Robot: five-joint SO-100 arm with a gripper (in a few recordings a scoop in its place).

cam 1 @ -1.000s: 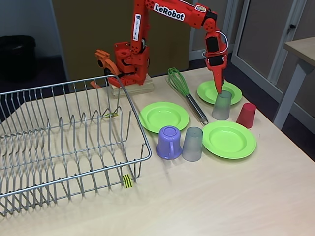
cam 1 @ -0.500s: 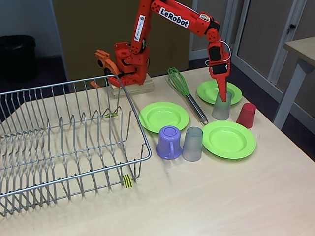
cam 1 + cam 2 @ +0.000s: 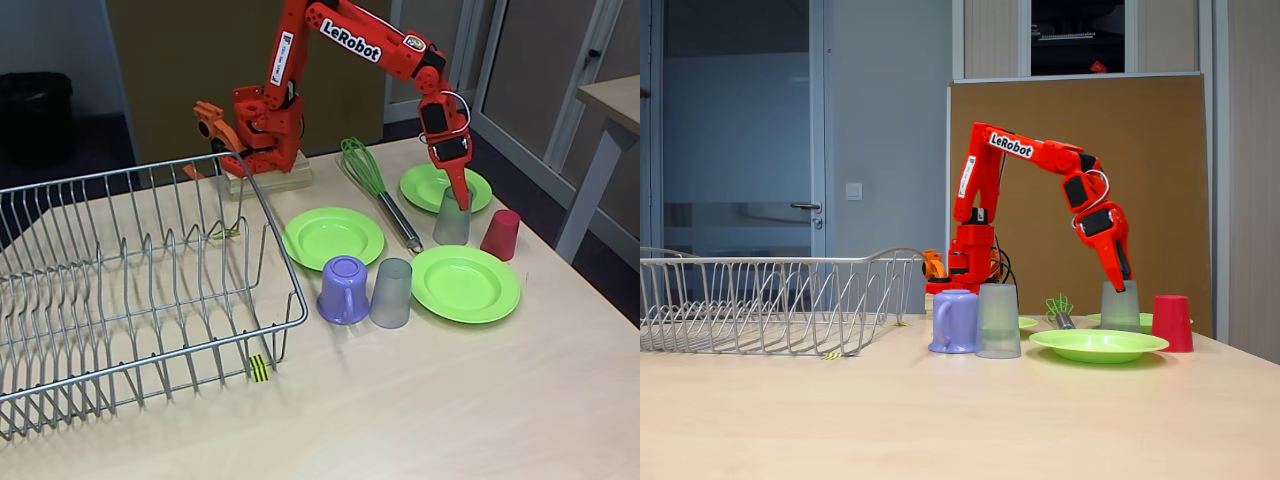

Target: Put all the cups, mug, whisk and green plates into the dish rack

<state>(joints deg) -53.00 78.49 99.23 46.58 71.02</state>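
Red arm's fingers (image 3: 463, 196) reach down onto the top of the far grey cup (image 3: 452, 221), upside down at the front rim of the far green plate (image 3: 425, 187); can't tell if they grip it or how wide they are. Red cup (image 3: 501, 234) just right. Whisk (image 3: 376, 187) lies between plates on worktop (image 3: 450, 400). Purple mug (image 3: 344, 290) and near grey cup (image 3: 391, 293) side by side, inverted. Dish rack (image 3: 130, 290) holds nothing, at left.

Office or lab room, not a kitchen: pale laminate table (image 3: 480, 400), brown pinboard (image 3: 1160, 180) on the wall behind, glazed partition with grey frames (image 3: 560, 70), second desk (image 3: 612, 100) at right edge, plain door (image 3: 740, 150) with lever handle, black bin (image 3: 35, 115) in the corner
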